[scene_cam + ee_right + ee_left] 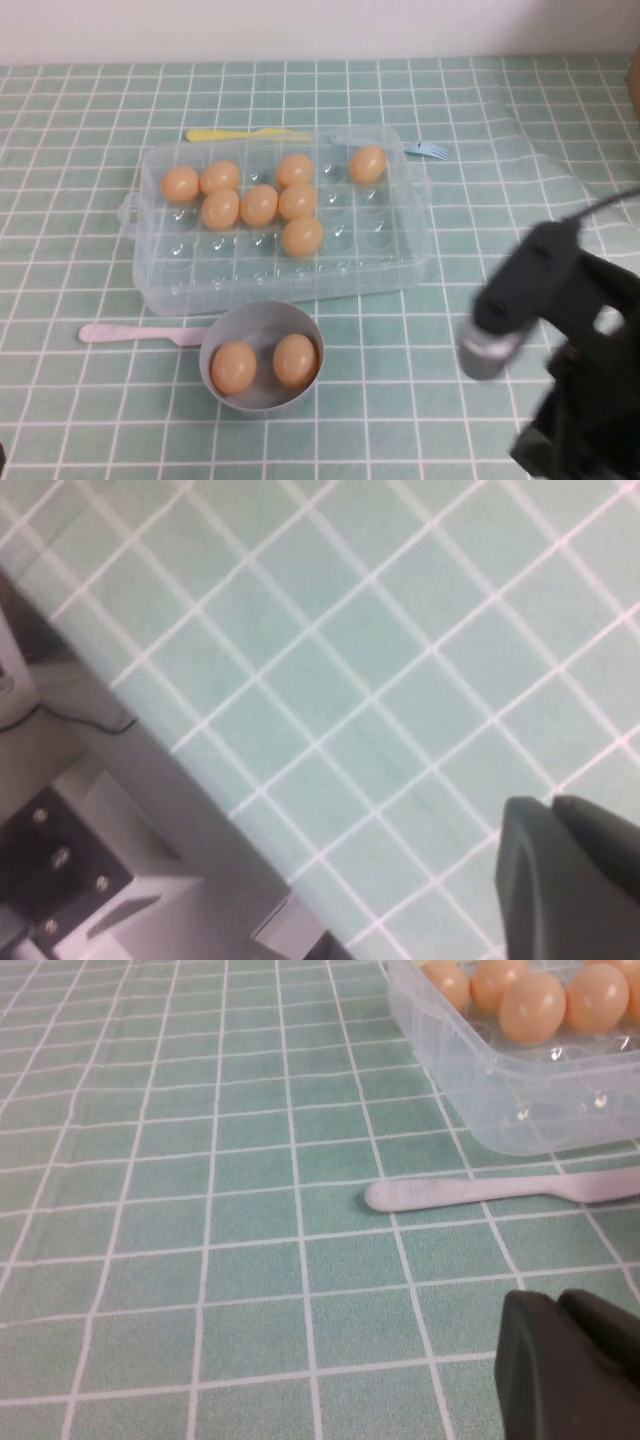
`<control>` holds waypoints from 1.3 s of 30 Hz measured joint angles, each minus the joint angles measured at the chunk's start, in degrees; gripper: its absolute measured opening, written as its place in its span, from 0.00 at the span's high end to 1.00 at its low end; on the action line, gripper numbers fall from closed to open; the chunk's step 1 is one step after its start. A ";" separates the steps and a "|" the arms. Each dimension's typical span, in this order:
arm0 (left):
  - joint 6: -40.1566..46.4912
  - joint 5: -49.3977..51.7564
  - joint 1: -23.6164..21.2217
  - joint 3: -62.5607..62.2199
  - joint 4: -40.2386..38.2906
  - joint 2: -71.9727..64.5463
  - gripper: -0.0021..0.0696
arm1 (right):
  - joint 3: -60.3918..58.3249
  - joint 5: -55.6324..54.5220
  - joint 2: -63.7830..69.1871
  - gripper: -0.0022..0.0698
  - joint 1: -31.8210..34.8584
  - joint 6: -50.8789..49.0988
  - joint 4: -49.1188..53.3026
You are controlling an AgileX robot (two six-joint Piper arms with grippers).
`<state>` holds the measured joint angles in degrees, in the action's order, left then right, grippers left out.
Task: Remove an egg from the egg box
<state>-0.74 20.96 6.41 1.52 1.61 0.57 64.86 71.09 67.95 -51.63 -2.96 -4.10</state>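
Your right gripper (575,880) sits near the table's right edge, left gripper (570,1365) beside the pink knife (500,1191), fingers' spread unreadable; most eggs (302,236) sit close together in the egg box (400,262), so you risk nudging neighbours.

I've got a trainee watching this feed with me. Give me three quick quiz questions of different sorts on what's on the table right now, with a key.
1. How many eggs sit in the clear egg box?
2. True or false: the grey bowl holds three eggs.
3. Which utensil lies on the cloth just left of the bowl: A) yellow knife, B) pink knife, C) blue fork?

Key
1. Eight, mostly toward the far left, with one egg apart near the far right corner.
2. False: it holds two.
3. B, the pink knife. The yellow knife and blue fork lie beyond the box.

The left gripper is well above the table near the pink knife; the right gripper is by the table edge.
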 joint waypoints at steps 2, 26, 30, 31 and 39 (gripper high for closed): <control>0.00 0.00 0.00 0.00 0.00 0.00 0.98 | -2.03 0.25 -3.00 0.99 0.00 0.00 -0.37; 0.00 0.00 0.00 0.00 0.00 0.00 0.98 | -47.54 -48.44 -38.98 0.99 28.63 4.08 -3.35; 0.00 0.00 0.00 0.00 0.00 0.00 0.98 | -59.33 -59.99 -50.68 0.99 37.47 4.12 -4.33; 0.00 0.00 0.00 0.00 0.00 0.00 0.98 | -61.51 -61.94 -53.95 0.99 39.83 4.12 -4.45; 0.00 0.00 0.00 0.00 0.00 0.00 0.98 | -66.31 -59.32 -68.04 0.99 47.30 4.83 -4.81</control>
<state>-0.74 20.96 6.41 1.52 1.61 0.57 -1.44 11.77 -0.09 -4.33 1.87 -8.91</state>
